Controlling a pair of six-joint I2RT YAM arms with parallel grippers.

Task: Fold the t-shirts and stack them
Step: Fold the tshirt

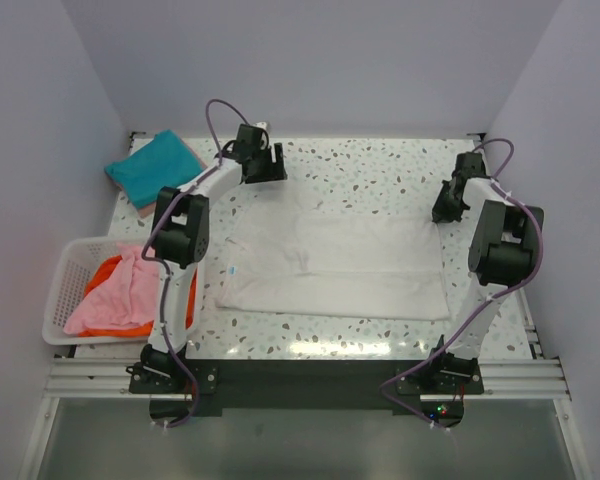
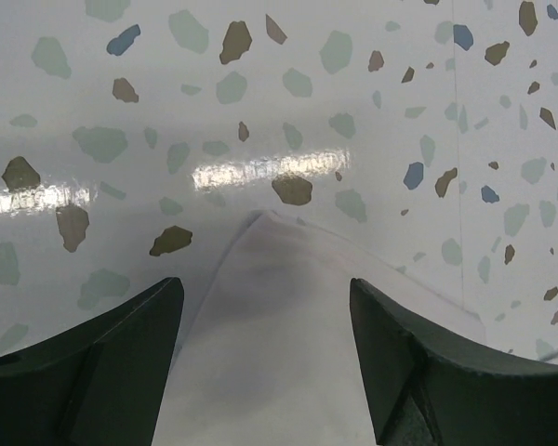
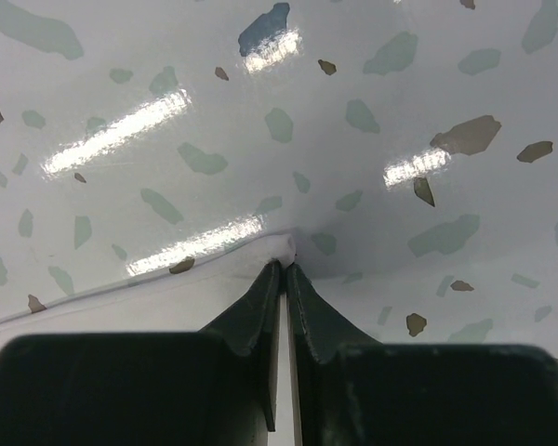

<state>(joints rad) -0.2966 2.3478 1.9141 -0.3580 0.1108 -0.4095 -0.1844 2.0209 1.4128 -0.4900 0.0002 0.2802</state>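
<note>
A white t-shirt (image 1: 340,265) lies spread flat across the middle of the table. My left gripper (image 1: 268,170) hovers over its far left corner. In the left wrist view that gripper (image 2: 263,288) is open, and the pointed corner of the white t-shirt (image 2: 260,353) lies between the fingers without touching them. My right gripper (image 1: 446,208) is at the far right corner. In the right wrist view it (image 3: 286,267) is shut on the corner of the white t-shirt (image 3: 149,297), a small nub of cloth poking past the tips. A folded teal t-shirt (image 1: 155,165) sits at the back left.
A white lattice basket (image 1: 65,275) stands at the left edge and holds a pink t-shirt (image 1: 120,295) over an orange one (image 1: 105,270). The speckled table (image 1: 380,165) has walls on three sides. The arm bases stand along the near rail.
</note>
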